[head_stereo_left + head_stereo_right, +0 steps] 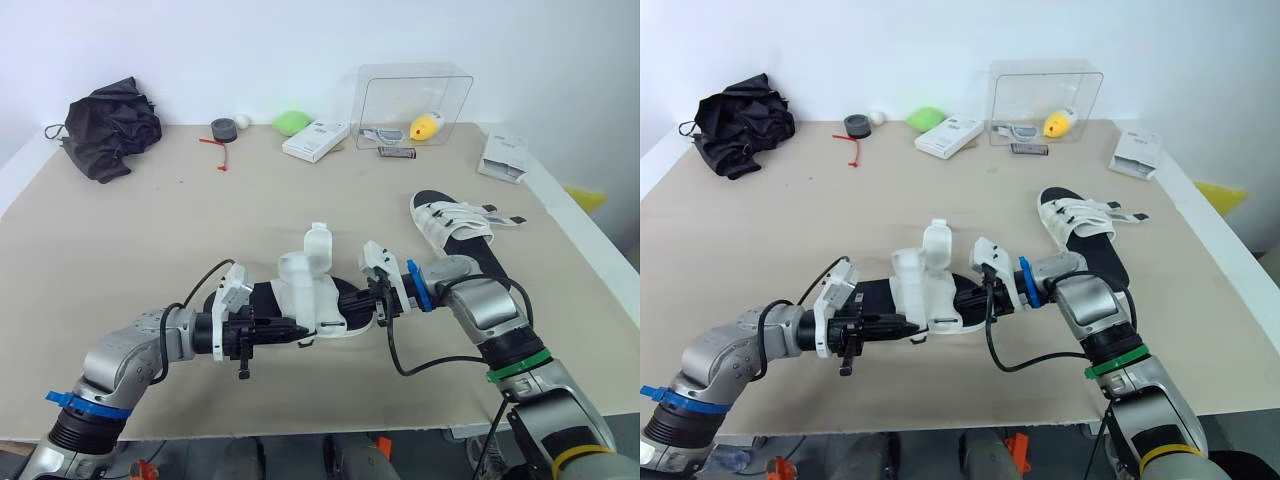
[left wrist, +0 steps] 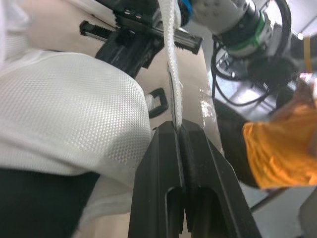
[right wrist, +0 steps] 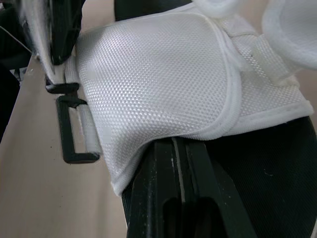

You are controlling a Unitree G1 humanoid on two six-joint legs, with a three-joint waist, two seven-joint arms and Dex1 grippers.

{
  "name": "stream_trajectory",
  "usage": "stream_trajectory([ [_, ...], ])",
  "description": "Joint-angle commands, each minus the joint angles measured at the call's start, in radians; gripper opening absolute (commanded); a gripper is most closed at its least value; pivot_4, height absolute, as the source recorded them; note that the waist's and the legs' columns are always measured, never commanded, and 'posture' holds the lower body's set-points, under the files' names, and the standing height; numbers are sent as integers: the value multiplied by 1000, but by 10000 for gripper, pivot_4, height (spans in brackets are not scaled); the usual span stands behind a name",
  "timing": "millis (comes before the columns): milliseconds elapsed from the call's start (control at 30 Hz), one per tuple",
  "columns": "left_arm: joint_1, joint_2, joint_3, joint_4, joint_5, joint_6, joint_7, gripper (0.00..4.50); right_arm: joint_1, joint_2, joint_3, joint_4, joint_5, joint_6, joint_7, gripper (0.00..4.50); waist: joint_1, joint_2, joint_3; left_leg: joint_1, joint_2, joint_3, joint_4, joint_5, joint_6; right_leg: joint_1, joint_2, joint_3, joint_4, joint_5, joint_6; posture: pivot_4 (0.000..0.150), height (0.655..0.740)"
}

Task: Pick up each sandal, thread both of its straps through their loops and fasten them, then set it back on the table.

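Centre of beige table (image 1: 150,250), black-soled sandal with white mesh straps (image 1: 312,300) between 2 grippers, left gripper (image 2: 176,131) pinched tight on thin white strap end (image 2: 173,74), right gripper (image 3: 174,145) clamped on sandal's edge under mesh strap, other matching sandal (image 1: 455,225) well apart at right.

At lower centre of the left eye view, the black sole of the near sandal (image 1: 262,298) is mostly hidden under its white straps and behind the left gripper (image 1: 300,333) and right gripper (image 1: 362,302). In the clear box (image 1: 415,85) at upper right, the items are too small to tell. At the right, a yellow shape (image 1: 585,198) lies partly behind the table (image 1: 120,250) edge. An orange mass (image 2: 277,148) is blurred in the left wrist view.
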Motion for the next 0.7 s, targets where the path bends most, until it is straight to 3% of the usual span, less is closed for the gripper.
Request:
stream_trajectory([
  [33,-2,-2,0,13,51,-47,2,16161,6,-3,27,21,-21,11,-7,0,0,0,0,0,0,0,0,0,0,0,0,0,0,0,0,1500,7400],
  [167,-28,-10,77,-20,-48,25,33,32631,8,-2,29,18,-20,11,-6,0,2,0,0,0,0,-1,2,0,0,1,0,-1,0,1,1,1500,7400],
  [267,-39,63,175,-60,-236,199,19,32631,9,-2,31,15,-19,12,-4,0,0,-1,1,0,1,0,3,0,0,1,0,0,0,1,0,1500,7400],
  [433,22,289,258,-93,-407,412,-98,32631,6,4,34,18,-19,11,1,0,-2,-1,1,0,3,1,1,-1,-1,-1,1,-1,0,0,-1,1500,7400],
  [500,79,335,236,-143,-385,401,-126,32631,5,7,35,21,-19,11,-1,0,-3,-1,1,0,4,1,0,-2,-2,-1,1,-2,0,-2,-3,1500,7400],
  [567,126,312,197,-191,-327,337,-105,32631,6,8,36,18,-19,12,0,0,0,-1,1,1,5,1,0,-3,-4,-1,1,-2,0,-3,-3,1500,7400],
  [700,188,147,78,-202,-114,129,24,32631,9,12,35,6,-14,21,-5,0,1,-1,1,1,5,2,0,-3,-5,-1,1,-1,0,-3,-4,1500,7400],
])
